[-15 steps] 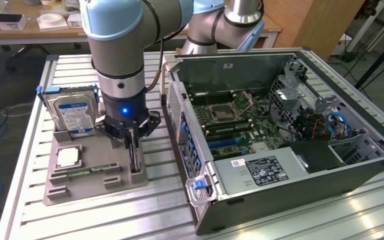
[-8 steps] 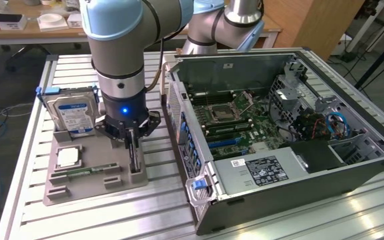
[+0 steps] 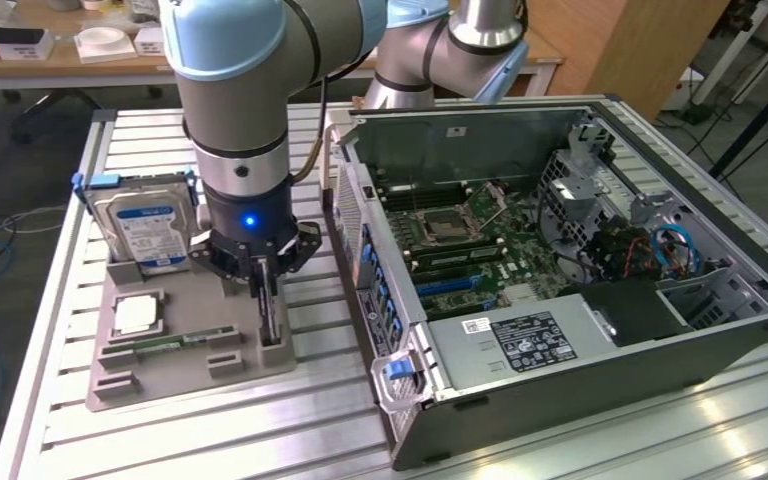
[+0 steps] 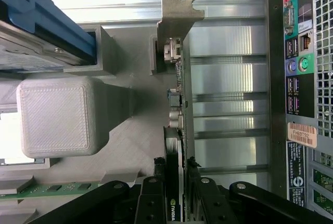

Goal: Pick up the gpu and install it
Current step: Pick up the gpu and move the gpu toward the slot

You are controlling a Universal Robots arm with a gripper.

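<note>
We see the gripper (image 3: 267, 275) low over the tray (image 3: 157, 372), its fingers (image 4: 156, 182) pinching the gpu (image 4: 184, 109), which stands on edge.

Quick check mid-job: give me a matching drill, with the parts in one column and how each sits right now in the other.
Things:
1. gpu
2. hard drive
3. memory stick
4. computer case

States:
A. lies on its side, open, at the exterior view's right
B. stands on edge in the grey holder, with the gripper closed on it
C. stands upright in the holder, blue-white label showing
D. stands on its long edge in a low slot of the holder

Pairs: 1-B, 2-C, 3-D, 4-A
</note>
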